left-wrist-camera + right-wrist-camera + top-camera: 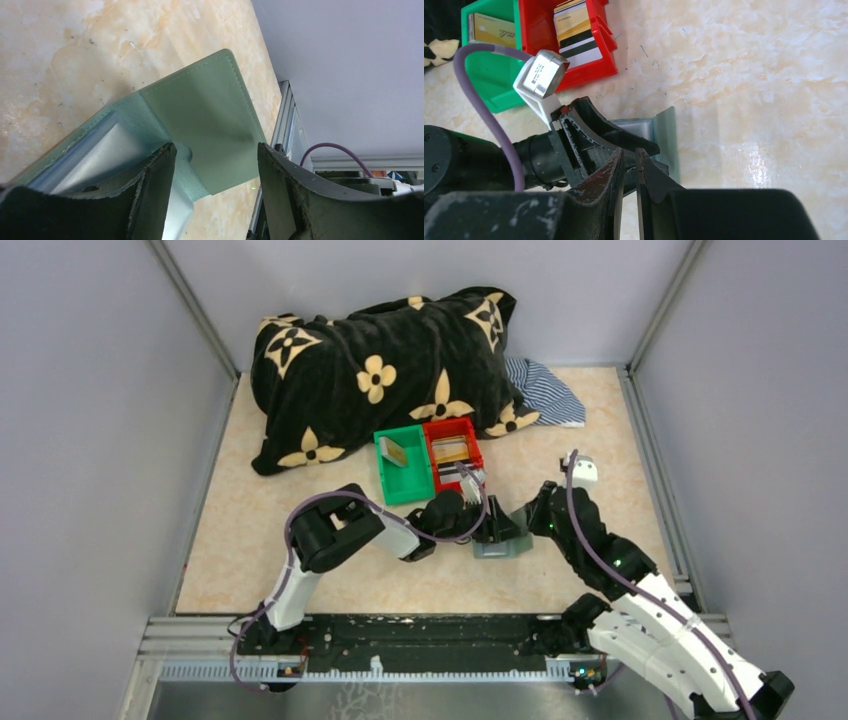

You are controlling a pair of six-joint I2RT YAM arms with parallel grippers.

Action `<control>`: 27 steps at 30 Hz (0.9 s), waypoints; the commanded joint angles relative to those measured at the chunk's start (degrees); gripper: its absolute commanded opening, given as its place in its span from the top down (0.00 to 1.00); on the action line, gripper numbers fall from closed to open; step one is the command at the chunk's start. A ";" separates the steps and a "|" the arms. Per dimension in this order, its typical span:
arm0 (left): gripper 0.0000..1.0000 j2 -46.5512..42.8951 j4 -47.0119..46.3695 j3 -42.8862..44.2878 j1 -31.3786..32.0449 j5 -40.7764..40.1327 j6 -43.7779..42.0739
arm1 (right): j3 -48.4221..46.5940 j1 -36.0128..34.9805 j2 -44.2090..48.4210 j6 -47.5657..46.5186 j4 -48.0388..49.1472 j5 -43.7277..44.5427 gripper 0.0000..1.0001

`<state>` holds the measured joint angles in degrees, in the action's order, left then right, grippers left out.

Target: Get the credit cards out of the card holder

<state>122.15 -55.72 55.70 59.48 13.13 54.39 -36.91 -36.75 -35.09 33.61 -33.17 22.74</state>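
**Two Arms Meeting Over the Little Card Holder**

Grey walls are standing around a pale, stone-look tabletop. A black blanket with tan flowers is lying at the back. In front of it, a green bin and a red bin are sitting side by side. Some credit cards are lying in the red bin, and a stack of tan cards is leaning in the green bin.

The card holder is lying on the tabletop in the middle, a little nearer the arm bases than the bins. The left arm is reaching in from the left and the right arm from the right, so the holder is sitting between them. Its long side is running left to right in the top view. It is lying open, with one green flap tilting up.

The left end effector is holding its fingers wide apart. One finger is touching the inside of the holder, and the flap is showing in the gap. It looks like it is pinning the holder down.

The right end effector is holding its fingers almost together, with only a thin slit between them. Its tips are pointing at the holder's edge, just beside the left one. I cannot tell if a card is caught in that slit.

I think the right arm is the one to pull, sliding a card out toward its own side.
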 commanded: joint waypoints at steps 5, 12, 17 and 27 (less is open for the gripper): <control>0.29 3.37 5.86 3.71 0.46 -0.19 0.63 | -1.26 -0.25 0.76 1.86 0.11 2.14 0.79; 0.27 2.69 7.54 3.44 0.46 -0.82 -0.57 | 1.66 2.42 -4.33 6.78 3.46 -3.08 0.61; 0.27 2.14 6.98 1.33 0.50 -1.50 -1.14 | 2.78 7.36 -6.44 10.04 8.41 -11.79 0.85; 0.26 1.89 5.10 -2.06 0.46 -1.47 -1.74 | 4.06 12.14 -15.29 7.76 14.41 -16.63 1.00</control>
<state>123.37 -55.61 56.25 59.64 12.21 54.48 -32.64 -25.32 -46.41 42.57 -23.24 8.36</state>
